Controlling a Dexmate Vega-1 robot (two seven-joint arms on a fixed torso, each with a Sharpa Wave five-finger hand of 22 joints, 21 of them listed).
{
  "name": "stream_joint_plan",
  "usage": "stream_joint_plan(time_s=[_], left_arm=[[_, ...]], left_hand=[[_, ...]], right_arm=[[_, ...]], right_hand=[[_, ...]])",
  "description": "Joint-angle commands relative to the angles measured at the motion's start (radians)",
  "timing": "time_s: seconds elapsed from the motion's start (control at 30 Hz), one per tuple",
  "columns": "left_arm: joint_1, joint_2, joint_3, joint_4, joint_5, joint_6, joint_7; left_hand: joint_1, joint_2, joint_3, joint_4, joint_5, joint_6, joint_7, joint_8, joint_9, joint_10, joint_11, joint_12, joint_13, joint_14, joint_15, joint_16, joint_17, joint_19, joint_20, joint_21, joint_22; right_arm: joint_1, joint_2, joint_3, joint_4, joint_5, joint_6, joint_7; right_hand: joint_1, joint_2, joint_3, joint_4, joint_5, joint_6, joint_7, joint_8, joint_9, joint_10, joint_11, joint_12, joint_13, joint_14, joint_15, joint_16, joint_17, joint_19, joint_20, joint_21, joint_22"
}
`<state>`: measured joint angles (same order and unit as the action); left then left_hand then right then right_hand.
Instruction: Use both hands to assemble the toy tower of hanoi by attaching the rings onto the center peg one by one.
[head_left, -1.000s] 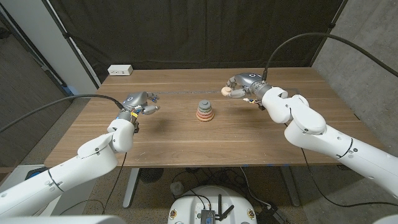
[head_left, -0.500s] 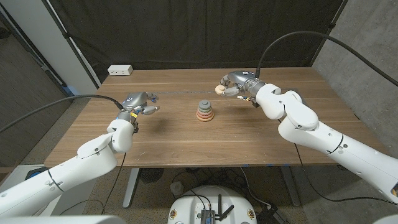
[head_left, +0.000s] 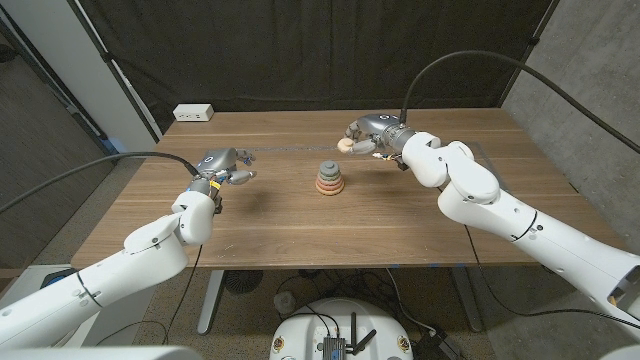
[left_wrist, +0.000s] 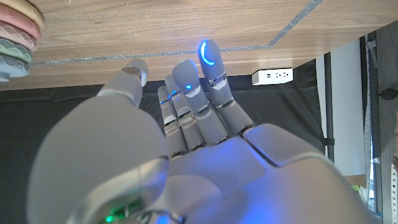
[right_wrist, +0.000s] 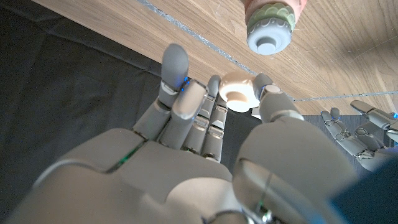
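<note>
The toy tower stands at the table's middle, a stack of coloured rings on a peg with a grey-blue ring on top; it also shows as the stack and as ring edges. My right hand hovers above the table behind and right of the tower and pinches a small cream ring between thumb and fingers. My left hand is held above the table to the tower's left, fingers extended and holding nothing.
A white power strip lies at the table's far left corner. A strip of tape runs along the far part of the wooden table. Black curtain hangs behind.
My right hand has carried the cream ring leftward, nearer the tower. The left hand has stayed where it was.
</note>
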<state>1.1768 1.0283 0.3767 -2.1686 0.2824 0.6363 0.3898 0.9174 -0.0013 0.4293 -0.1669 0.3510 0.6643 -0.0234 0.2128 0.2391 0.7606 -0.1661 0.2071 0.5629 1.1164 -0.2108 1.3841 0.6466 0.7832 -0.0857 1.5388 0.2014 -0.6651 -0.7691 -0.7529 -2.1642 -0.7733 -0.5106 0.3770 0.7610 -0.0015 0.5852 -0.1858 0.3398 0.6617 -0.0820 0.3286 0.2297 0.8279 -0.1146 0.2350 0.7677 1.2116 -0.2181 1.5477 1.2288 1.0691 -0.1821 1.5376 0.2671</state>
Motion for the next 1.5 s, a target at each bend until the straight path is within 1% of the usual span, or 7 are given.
stream_joint_plan(time_s=[0.03,0.57,0.83,1.1,1.23,1.5], left_arm=[[-0.001,-0.001,0.002,-0.002,0.002,0.004,-0.006],[-0.019,-0.009,0.013,0.008,0.008,0.0,-0.014],[-0.021,-0.009,0.014,0.014,0.006,0.002,-0.018],[-0.023,-0.01,0.011,0.022,0.001,0.001,-0.016],[-0.025,-0.01,0.01,0.024,0.0,0.0,-0.016],[-0.028,-0.008,0.009,0.029,-0.003,0.001,-0.018]], left_hand=[[-0.005,0.001,0.006,0.0,-0.002,0.005,0.001,-0.003,0.006,0.009,-0.002,0.004,0.003,0.011,-0.009,0.001,0.002,0.008,-0.123,0.004,0.002],[-0.006,0.002,0.009,0.0,-0.003,0.01,0.001,-0.003,0.006,0.012,-0.008,0.005,0.004,0.013,-0.009,0.002,0.004,0.01,-0.123,0.004,0.0],[-0.007,0.001,0.012,0.0,-0.005,0.012,0.0,-0.003,0.006,0.015,-0.006,0.005,0.004,0.014,-0.009,0.002,0.006,0.013,-0.123,0.005,0.001],[-0.007,0.002,0.013,0.0,-0.005,0.015,0.0,-0.002,0.006,0.016,-0.006,0.004,0.004,0.017,-0.008,0.005,0.01,0.015,-0.123,0.004,0.0],[-0.008,0.002,0.014,0.0,-0.005,0.015,0.0,-0.002,0.007,0.017,-0.007,0.005,0.004,0.016,-0.008,0.004,0.009,0.015,-0.124,0.004,0.0],[-0.008,0.001,0.017,-0.001,-0.006,0.019,0.0,-0.002,0.007,0.02,-0.008,0.005,0.006,0.022,-0.009,0.007,0.013,0.018,-0.124,0.006,0.002]], right_arm=[[0.032,0.037,-0.023,0.04,-0.016,0.031,0.028],[0.071,0.083,-0.056,0.077,-0.048,0.039,0.064],[0.102,0.114,-0.08,0.122,-0.052,0.048,0.086],[0.122,0.136,-0.095,0.157,-0.047,0.058,0.09],[0.136,0.145,-0.115,0.176,-0.067,0.051,0.099],[0.147,0.158,-0.13,0.198,-0.068,0.049,0.111]], right_hand=[[-0.003,0.023,0.029,0.021,0.007,0.065,-0.044,0.003,0.004,0.077,-0.07,-0.001,0.002,0.014,0.001,0.004,0.003,0.004,-0.037,-0.004,0.002],[-0.005,0.023,0.031,0.022,0.007,0.068,-0.045,0.001,0.003,0.079,-0.071,-0.005,0.007,0.015,0.001,0.004,0.003,0.005,-0.036,-0.004,0.003],[-0.007,0.023,0.031,0.022,0.007,0.068,-0.046,0.0,0.003,0.079,-0.074,-0.008,0.009,0.015,0.001,0.004,0.003,0.006,-0.036,-0.004,0.004],[-0.008,0.023,0.032,0.023,0.007,0.068,-0.047,-0.001,0.003,0.085,-0.073,-0.009,0.009,0.015,0.001,0.004,0.003,0.005,-0.037,-0.005,0.003],[-0.009,0.024,0.033,0.023,0.007,0.069,-0.047,-0.001,0.003,0.085,-0.072,-0.011,0.01,0.015,0.001,0.004,0.003,0.005,-0.037,-0.005,0.003],[-0.011,0.024,0.034,0.023,0.007,0.07,-0.047,-0.002,0.003,0.086,-0.072,-0.013,0.012,0.016,0.001,0.003,0.003,0.005,-0.037,-0.006,0.003]])
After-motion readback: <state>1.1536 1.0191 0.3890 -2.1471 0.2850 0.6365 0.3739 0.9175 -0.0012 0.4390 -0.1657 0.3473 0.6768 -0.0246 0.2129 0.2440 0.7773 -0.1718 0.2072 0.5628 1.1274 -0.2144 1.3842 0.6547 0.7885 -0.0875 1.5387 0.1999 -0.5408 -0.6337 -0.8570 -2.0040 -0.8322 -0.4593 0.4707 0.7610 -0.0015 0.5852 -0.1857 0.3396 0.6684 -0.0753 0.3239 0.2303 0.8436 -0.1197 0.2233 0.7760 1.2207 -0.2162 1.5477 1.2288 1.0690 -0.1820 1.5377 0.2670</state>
